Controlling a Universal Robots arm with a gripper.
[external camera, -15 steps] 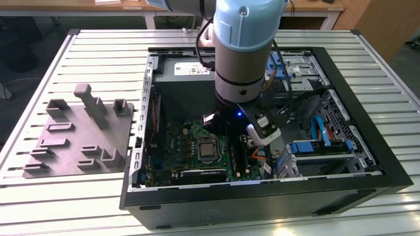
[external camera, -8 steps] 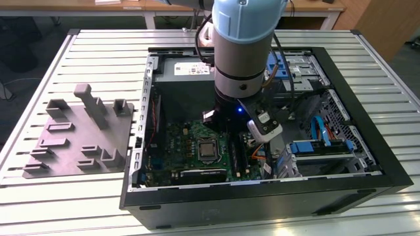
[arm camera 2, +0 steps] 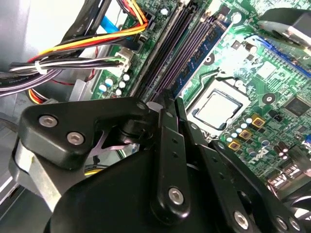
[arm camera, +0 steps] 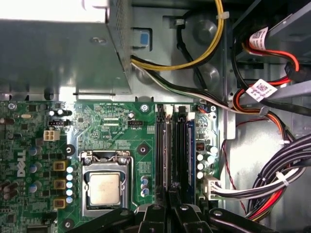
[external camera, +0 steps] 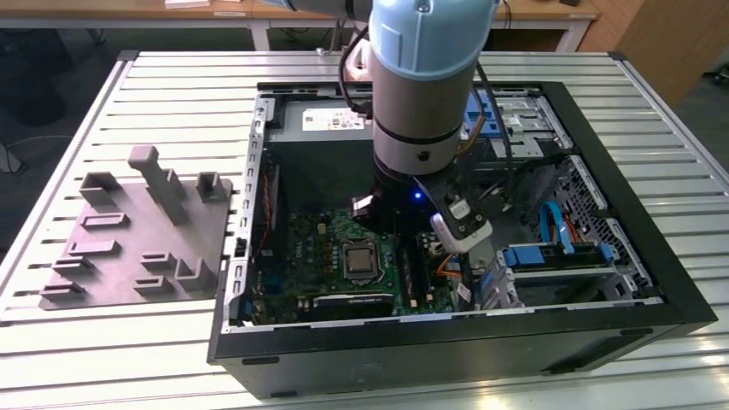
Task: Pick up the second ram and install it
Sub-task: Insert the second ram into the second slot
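the claw [arm camera 2: 167, 99] hung inside the open pc case [external camera: 638, 333], low over the green board [arm camera: 112, 121], its matte black links and silver screw heads filling the near side of both wrist views. its fingers were drawn close together on the top edge of the ram [arm camera 2: 182, 53], a thin, dark, long stick standing on edge in the slots [arm camera: 167, 145] straight ahead of the claw; how firmly it was pinched i could not tell. beside it ran the other slots, narrow black rails with a blue strip along one. off to one side of the claw sat the cpu [arm camera: 104, 188], a flat square of dull silver in a metal frame. to the other side looped bundled wires [arm camera: 286, 170], glossy red, black, white and yellow. well away from the claw, outside the case, a grey plastic fixture [external camera: 137, 239] with blocky upright tabs lay on the ribbed metal table [external camera: 68, 120]. white labels on the wires were too small to read.
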